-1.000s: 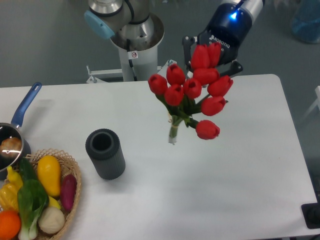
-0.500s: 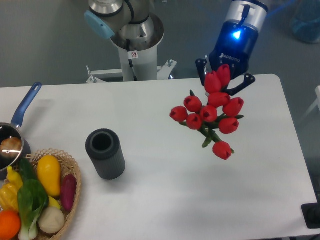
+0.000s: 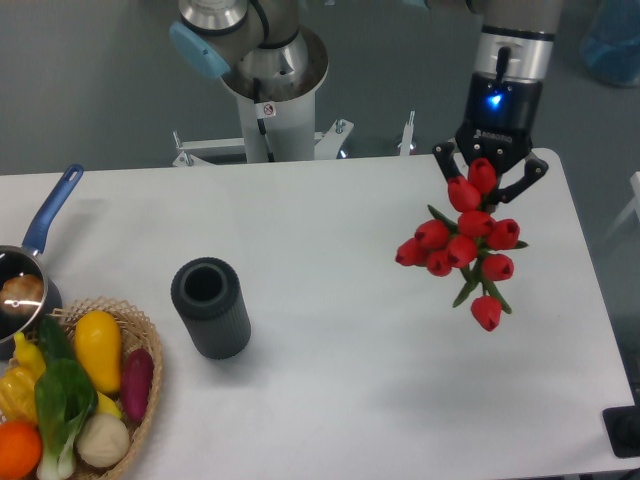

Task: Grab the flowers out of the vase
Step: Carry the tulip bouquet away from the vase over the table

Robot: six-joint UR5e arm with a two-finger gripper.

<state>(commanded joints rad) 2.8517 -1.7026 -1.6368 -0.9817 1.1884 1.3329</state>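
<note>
My gripper (image 3: 487, 190) is at the right of the table, pointing down, shut on the bunch of red tulip flowers (image 3: 460, 243). The bunch hangs in the air above the table's right side, its buds facing the camera and its stems mostly hidden behind them. The dark grey ribbed vase (image 3: 210, 307) stands upright and empty at the left middle of the table, far from the gripper.
A wicker basket (image 3: 135, 326) of colourful vegetables sits at the front left corner. A blue-handled metal saucepan (image 3: 28, 270) is at the left edge. The robot base (image 3: 268, 80) stands behind the table's far edge. The white table (image 3: 350, 390) ends just right of the gripper.
The gripper has carried the flowers to the right and lower, away from the vase. The bunch has turned so its buds face more toward the camera.
</note>
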